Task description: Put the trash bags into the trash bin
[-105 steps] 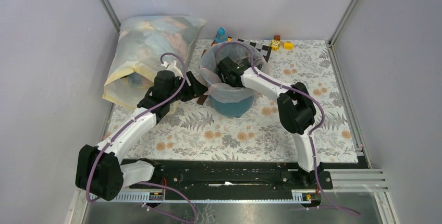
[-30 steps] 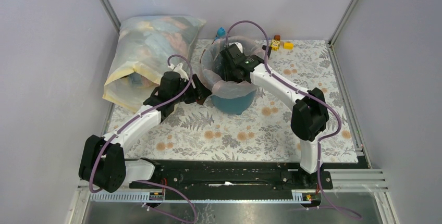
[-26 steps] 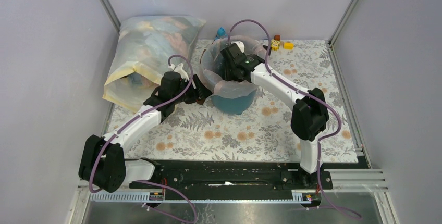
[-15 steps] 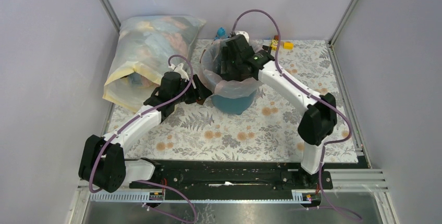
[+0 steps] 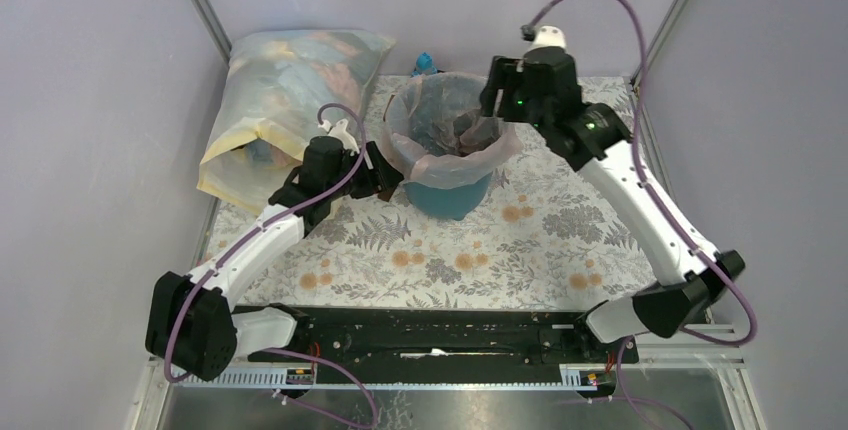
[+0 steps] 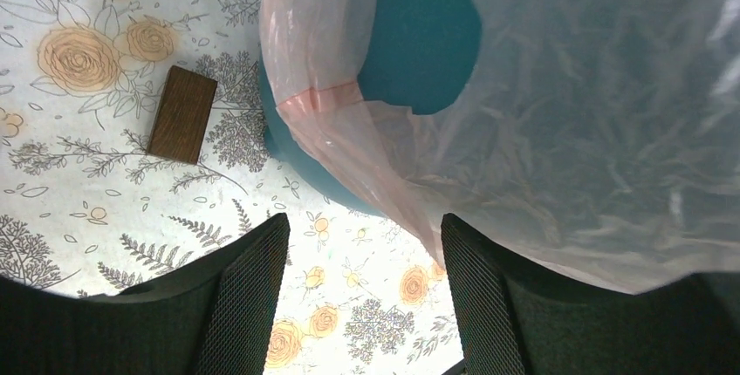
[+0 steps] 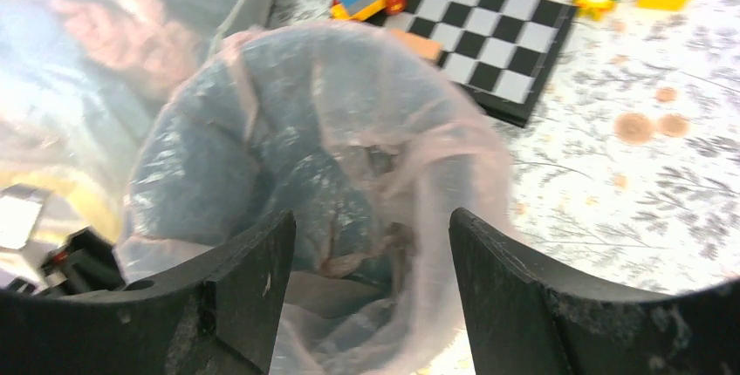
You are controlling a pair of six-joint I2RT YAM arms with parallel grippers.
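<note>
Floral cloth (image 5: pixel 450 260), crinkly pink bag (image 5: pixel 440 165) lining round teal bin (image 5: pixel 450 202), left hand (image 6: pixel 358 296) and right hand (image 7: pixel 371 288) gaping, empty

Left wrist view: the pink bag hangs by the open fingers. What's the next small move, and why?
Probably ease the left gripper forward and close on the trash bag, then tug down: jaws stand open, loose film hangs just ahead, and bare trash bin wall shows.

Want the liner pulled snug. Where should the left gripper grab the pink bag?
Pinch the trash bag at its pink-banded hem, draped outside the trash bin. Bring the left gripper in from the bin's left, where the film hangs loose.
</note>
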